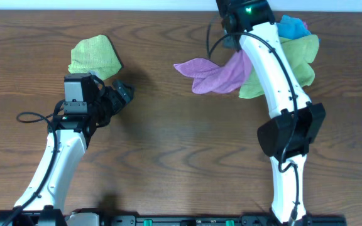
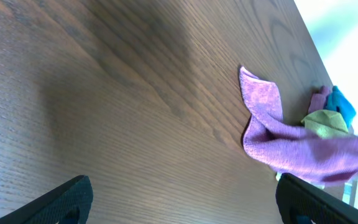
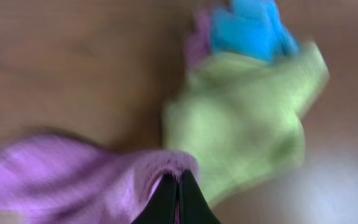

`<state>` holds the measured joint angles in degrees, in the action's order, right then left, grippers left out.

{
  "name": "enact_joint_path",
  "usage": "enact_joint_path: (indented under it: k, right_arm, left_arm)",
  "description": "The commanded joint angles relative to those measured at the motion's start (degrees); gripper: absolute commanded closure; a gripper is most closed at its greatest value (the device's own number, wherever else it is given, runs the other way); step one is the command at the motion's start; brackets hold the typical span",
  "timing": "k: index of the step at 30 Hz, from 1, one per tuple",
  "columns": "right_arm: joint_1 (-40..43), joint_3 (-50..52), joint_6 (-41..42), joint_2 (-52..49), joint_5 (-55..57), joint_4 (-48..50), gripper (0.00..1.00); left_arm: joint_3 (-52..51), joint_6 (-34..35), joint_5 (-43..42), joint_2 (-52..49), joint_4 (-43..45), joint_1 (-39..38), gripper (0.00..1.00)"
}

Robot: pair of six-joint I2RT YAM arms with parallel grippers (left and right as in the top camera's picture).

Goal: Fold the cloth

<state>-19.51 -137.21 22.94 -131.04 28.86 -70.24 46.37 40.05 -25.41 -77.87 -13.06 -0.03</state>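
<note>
The purple cloth (image 1: pixel 209 74) hangs stretched and crumpled at the back middle of the table, one end trailing on the wood and the other lifted. My right gripper (image 3: pixel 179 177) is shut on a raised fold of the cloth (image 3: pixel 73 183), with purple fabric pinched between the black fingertips. The right wrist view is blurred. My left gripper (image 1: pixel 123 93) stands open at the left, well apart from the cloth (image 2: pixel 272 134), with only bare wood between its fingers (image 2: pixel 73 193).
A lime-green cloth (image 1: pixel 93 56) lies flat just behind the left gripper. Another lime-green cloth (image 1: pixel 300 59) and a small bright blue cloth (image 1: pixel 291 26) lie at the back right, under and beside the right arm. The table's far edge runs close behind them.
</note>
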Motion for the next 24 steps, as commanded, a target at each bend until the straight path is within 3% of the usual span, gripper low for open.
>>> enact_joint_path:
  k: [1, 11, 15, 16, 17, 18, 20, 24]
  right_arm:
    - [-1.92, 1.09, -8.52, 0.87, -1.4, 7.3, 0.99]
    - [-1.99, 1.27, -18.95, -10.16, -2.51, 31.02, 0.99]
    - [-1.99, 1.27, -19.21, -13.94, -2.54, 37.55, 0.99]
    - [-1.99, 1.27, -19.17, -14.4, -2.27, 38.23, 0.89]
    - [-2.03, 1.27, -19.15, -14.4, -2.08, 38.38, 0.53]
    - [-2.25, 1.25, -19.17, -14.34, -2.05, 38.47, 0.39]
    - [-2.91, 0.98, -19.17, -13.11, -1.84, 38.29, 0.25]
    - [-4.61, 0.79, -19.12, -8.85, -1.9, 37.16, 0.11]
  left_arm:
    - [1.16, -1.77, -1.2, -0.24, 0.04, 0.0, 0.04]
    - [1.16, -2.82, -1.01, -0.44, 0.04, 0.0, 0.05]
    - [1.16, -2.84, -1.01, -1.09, 0.04, 0.0, 0.05]
    - [1.16, -2.82, -1.03, -1.22, 0.04, 0.0, 0.04]
    - [1.16, -2.86, -1.03, -1.4, 0.04, 0.0, 0.04]
    - [1.16, -2.93, -1.03, -1.46, 0.04, 0.0, 0.04]
    - [1.16, -3.63, -1.01, -1.53, 0.04, 0.0, 0.05]
    - [1.16, -4.28, -1.03, -1.53, 0.07, 0.0, 0.04]
